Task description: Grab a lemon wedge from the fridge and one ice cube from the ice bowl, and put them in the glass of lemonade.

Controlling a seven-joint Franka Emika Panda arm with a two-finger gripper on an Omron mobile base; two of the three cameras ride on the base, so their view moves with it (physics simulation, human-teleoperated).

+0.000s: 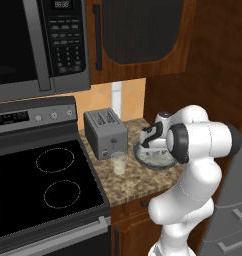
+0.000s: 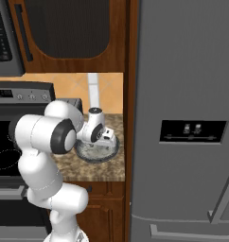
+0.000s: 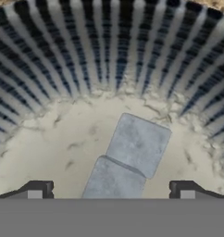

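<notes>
We're hovering the gripper wide open inside the ice bowl, and two ice cubes are touching, so we're risking pinching both.

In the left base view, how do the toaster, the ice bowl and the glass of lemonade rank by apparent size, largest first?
1. Toaster, clearly largest.
2. Ice bowl, partly hidden by the arm, so its rank is unsure.
3. Glass of lemonade, smallest.

A silver toaster stands beside the black stovetop.
</notes>
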